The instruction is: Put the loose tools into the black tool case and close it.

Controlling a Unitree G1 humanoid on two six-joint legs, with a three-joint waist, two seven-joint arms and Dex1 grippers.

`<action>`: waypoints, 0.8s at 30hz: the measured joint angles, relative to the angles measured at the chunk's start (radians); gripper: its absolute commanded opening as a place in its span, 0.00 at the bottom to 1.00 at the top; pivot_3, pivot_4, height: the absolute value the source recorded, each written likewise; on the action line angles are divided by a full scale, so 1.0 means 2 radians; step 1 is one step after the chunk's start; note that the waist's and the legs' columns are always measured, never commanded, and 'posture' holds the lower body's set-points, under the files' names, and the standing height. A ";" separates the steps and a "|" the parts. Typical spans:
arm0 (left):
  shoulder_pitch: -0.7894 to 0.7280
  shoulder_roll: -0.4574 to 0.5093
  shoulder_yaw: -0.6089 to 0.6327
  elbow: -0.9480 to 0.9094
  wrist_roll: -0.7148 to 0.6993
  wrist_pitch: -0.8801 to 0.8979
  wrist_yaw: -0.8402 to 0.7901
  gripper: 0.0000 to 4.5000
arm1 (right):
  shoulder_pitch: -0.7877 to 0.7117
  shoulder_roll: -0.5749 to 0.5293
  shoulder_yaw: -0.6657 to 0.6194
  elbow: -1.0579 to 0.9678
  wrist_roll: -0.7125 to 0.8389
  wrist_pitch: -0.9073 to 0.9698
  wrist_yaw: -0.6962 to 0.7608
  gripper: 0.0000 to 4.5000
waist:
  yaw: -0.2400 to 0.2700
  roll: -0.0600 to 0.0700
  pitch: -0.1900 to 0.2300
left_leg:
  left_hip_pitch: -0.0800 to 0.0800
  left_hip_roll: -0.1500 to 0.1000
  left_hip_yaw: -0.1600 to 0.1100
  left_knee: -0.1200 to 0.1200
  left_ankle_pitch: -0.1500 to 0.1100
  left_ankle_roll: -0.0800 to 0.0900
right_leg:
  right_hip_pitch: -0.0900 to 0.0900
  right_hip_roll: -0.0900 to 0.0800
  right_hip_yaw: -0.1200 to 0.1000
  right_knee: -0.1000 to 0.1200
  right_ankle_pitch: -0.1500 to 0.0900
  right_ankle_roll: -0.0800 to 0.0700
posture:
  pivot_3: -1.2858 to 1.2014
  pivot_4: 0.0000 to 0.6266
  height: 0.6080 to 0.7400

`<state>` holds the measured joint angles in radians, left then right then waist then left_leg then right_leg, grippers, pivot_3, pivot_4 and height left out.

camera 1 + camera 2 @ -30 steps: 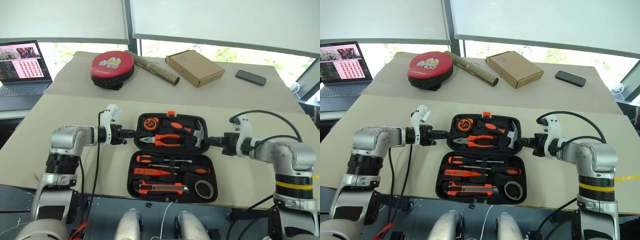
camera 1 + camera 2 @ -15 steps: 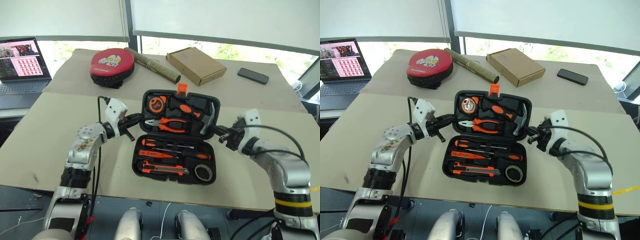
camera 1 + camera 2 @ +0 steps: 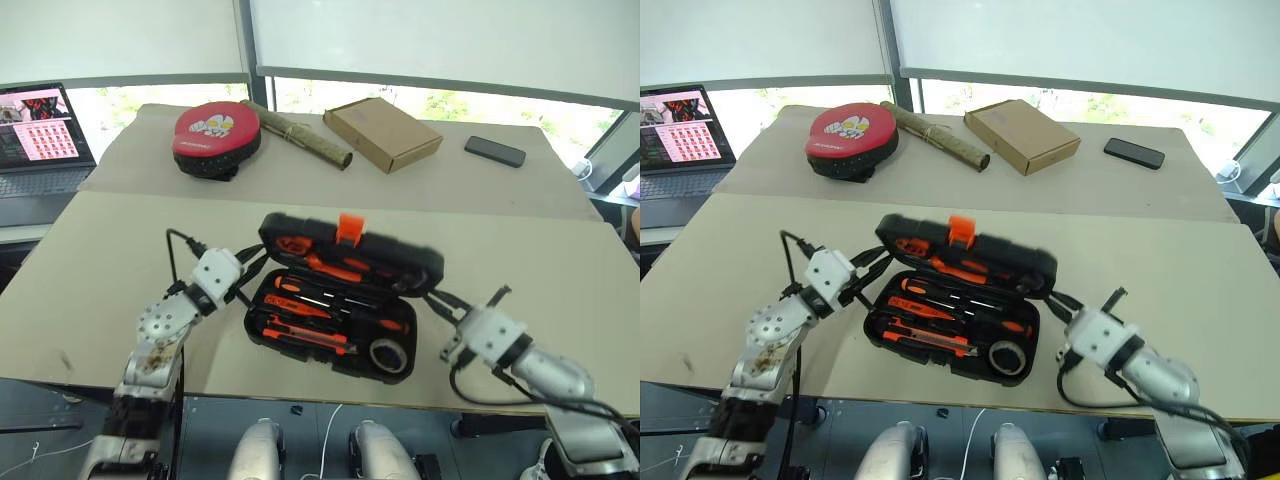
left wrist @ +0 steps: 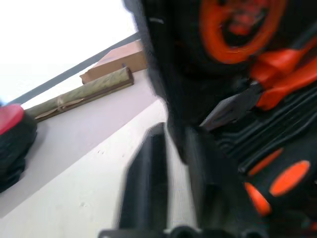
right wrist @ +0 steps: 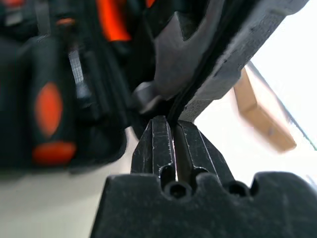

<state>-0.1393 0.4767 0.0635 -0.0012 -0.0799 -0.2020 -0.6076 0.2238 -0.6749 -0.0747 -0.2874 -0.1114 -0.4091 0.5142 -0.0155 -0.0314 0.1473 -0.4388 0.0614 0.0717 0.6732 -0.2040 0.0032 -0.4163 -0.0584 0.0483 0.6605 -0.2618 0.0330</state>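
Black tool case (image 3: 340,290) half-shut; right hand (image 5: 173,130) pinched nearly closed under lid edge; left hand (image 4: 173,148) parted astride it.

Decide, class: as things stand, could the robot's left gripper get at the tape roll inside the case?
Probably not. The half-raised lid overhangs the black tool case, the tape roll sits at the corner nearer the right gripper, and the left gripper is at the lid's opposite end.

The raised lid (image 3: 352,252) of the black tool case (image 3: 330,335) is motion-blurred and so are the tools in its recesses. Both the left tool (image 4: 171,163) and the pliers (image 4: 267,94) just beyond it are smeared. The laptop (image 3: 35,125) is cut off by the picture's edge.
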 measured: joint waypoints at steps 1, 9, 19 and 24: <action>0.019 0.006 0.022 -0.001 0.000 0.006 0.011 0.56 | 0.018 -0.008 -0.014 0.001 -0.003 -0.017 0.000 0.30 | 0.001 0.000 0.000 | 0.000 0.000 0.000 0.000 0.000 0.000 | 0.000 0.000 0.000 0.000 0.000 0.000 | 0.52 0.24 1.00; 0.088 0.093 0.121 -0.058 -0.094 0.154 -0.021 1.00 | 0.212 -0.081 -0.145 -0.147 0.173 0.101 0.103 0.48 | 0.011 -0.001 0.000 | 0.007 0.003 0.000 -0.001 0.000 0.000 | 0.007 -0.001 -0.002 -0.003 -0.002 -0.002 | 0.52 0.24 1.00; -0.178 0.114 -0.028 0.182 -0.040 0.098 -0.182 0.52 | 0.181 -0.163 -0.018 -0.227 0.246 0.270 0.221 0.00 | 0.014 -0.005 0.000 | 0.007 0.003 0.003 -0.002 0.000 0.000 | 0.008 0.000 -0.002 -0.005 -0.002 -0.005 | 0.52 0.24 1.00; -0.267 0.074 -0.101 0.296 0.011 0.005 -0.234 0.12 | 0.092 -0.143 0.065 -0.201 0.214 0.306 0.220 0.00 | 0.013 -0.007 0.000 | 0.004 0.002 0.003 -0.003 0.000 0.000 | 0.006 0.001 -0.002 -0.006 -0.001 -0.002 | 0.52 0.24 1.00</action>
<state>-0.6724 0.6239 -0.1380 0.5911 -0.0584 -0.1925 -1.0764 0.4084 -0.9605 0.0555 -0.6901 0.3171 0.2028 0.9533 0.0095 -0.0444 0.1465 -0.4307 0.0663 0.0780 0.6673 -0.2044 0.0027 -0.4052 -0.0568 0.0451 0.6477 -0.2632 0.0297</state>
